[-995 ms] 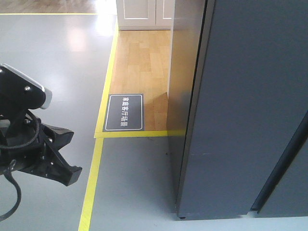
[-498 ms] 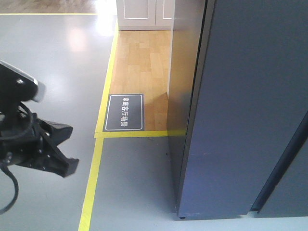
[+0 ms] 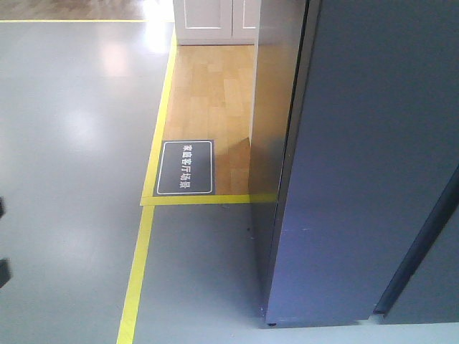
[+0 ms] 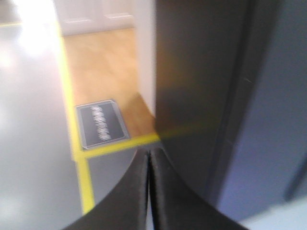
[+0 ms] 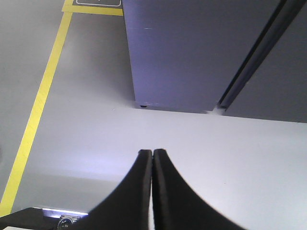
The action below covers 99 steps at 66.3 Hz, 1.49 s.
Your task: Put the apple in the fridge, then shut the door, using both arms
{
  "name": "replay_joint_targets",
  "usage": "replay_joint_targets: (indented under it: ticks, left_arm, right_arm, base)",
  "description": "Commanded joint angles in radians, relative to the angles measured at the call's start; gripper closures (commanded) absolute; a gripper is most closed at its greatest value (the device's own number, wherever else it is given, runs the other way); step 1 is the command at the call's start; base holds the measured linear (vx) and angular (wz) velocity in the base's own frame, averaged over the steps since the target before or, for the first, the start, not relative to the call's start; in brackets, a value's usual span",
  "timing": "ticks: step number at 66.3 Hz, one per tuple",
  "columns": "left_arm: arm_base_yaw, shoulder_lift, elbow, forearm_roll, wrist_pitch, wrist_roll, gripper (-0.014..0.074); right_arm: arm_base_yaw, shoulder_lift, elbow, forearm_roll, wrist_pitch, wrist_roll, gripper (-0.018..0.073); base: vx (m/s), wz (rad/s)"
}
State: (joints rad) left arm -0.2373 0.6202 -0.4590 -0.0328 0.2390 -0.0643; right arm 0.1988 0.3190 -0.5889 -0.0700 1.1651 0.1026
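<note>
the left arm (image 3: pixel 2 244) has slid almost wholly out of the front view.

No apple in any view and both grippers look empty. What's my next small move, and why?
Probably ease both arms back to rest. The tall dark grey fridge door looks flush, no white lining showing, and the left gripper and right gripper are shut on nothing. Whether the apple is inside cannot be seen.

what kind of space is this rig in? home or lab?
Probably a lab or showroom mock-up of a home, not a lived-in one. Yellow floor tape frames a patch of wood flooring, a black floor sign labels it, and the dark grey fridge stands at its edge.
</note>
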Motion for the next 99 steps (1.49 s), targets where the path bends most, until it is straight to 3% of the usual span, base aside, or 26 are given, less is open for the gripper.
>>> replay_joint_targets:
  ticks: [1,14,32,46,59,74,99]
  left_arm:
    - [0.074,-0.119,0.058,-0.012,-0.094,0.001,0.0603]
    - [0.199,-0.373,0.236,-0.009,-0.1,-0.001,0.0603]
    - [0.22,-0.646,0.447,-0.007,-0.178,-0.062,0.0603]
    - [0.206,-0.648,0.467,0.072,-0.175,-0.14,0.0603]
    - [0.186,-0.648,0.467,0.088,-0.2,-0.131,0.0603]
    - [0.186,-0.648,0.467,0.087,-0.316,-0.088,0.0603]
    - [0.186,-0.648,0.467,0.062,-0.31,-0.06,0.0603]
  right_arm:
    - [0.001,0.01,-0.023,-0.01,-0.051,-0.008,0.0562]
    - [0.001,0.01,-0.023,-0.01,-0.051,-0.008,0.0562]
    - [0.001,0.01,-0.023,-0.01,-0.051,-0.008,0.0562]
    - [0.001,0.008,-0.023,-0.007,-0.048,-0.008,0.0562]
    - [0.001,0.008,-0.023,-0.006,-0.047,-0.008,0.0562]
    - [0.001,0.008,-0.023,-0.006,-0.047,-0.008,0.0562]
    - [0.001,0.008,-0.023,-0.006,-0.047,-0.008,0.0562]
  base:
    - [0.0,0.0]
    - [0.0,0.0]
    - [0.0,0.0]
    - [0.0,0.0]
    - [0.0,0.0]
    - [0.0,0.0]
    - [0.0,0.0]
